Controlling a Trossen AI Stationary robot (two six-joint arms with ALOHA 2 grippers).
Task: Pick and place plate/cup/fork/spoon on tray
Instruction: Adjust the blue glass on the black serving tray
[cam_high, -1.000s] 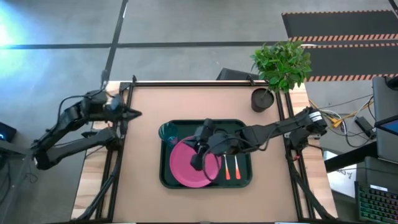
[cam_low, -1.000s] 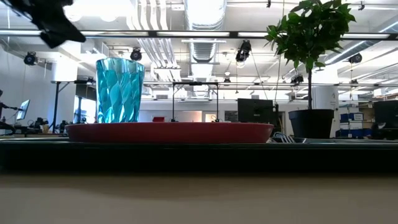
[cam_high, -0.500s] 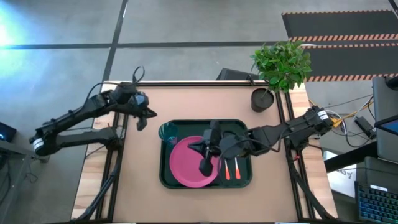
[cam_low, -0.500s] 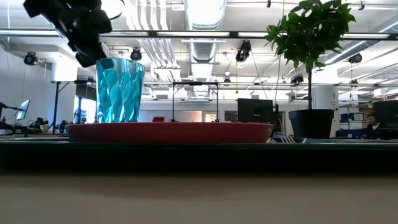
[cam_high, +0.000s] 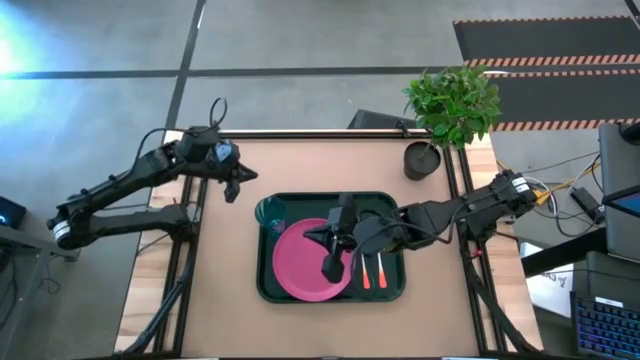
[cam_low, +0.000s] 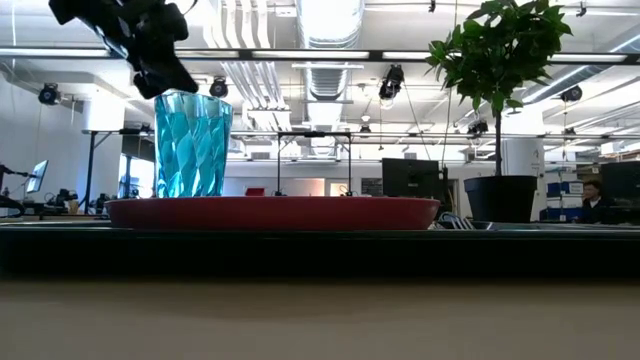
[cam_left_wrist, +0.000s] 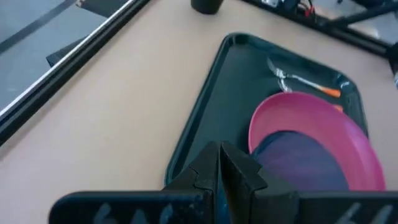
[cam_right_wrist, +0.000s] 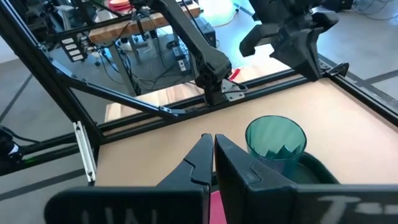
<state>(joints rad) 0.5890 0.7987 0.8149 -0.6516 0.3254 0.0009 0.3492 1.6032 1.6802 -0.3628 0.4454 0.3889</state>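
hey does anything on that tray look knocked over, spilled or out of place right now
Nothing stands out. The cup stands upright in a corner of the tray, the plate lies flat beside it, and the fork and spoon lie side by side next to the plate.

I'm scanning every view for lettering and I can't read any. No label, brand, number or sign is legible.
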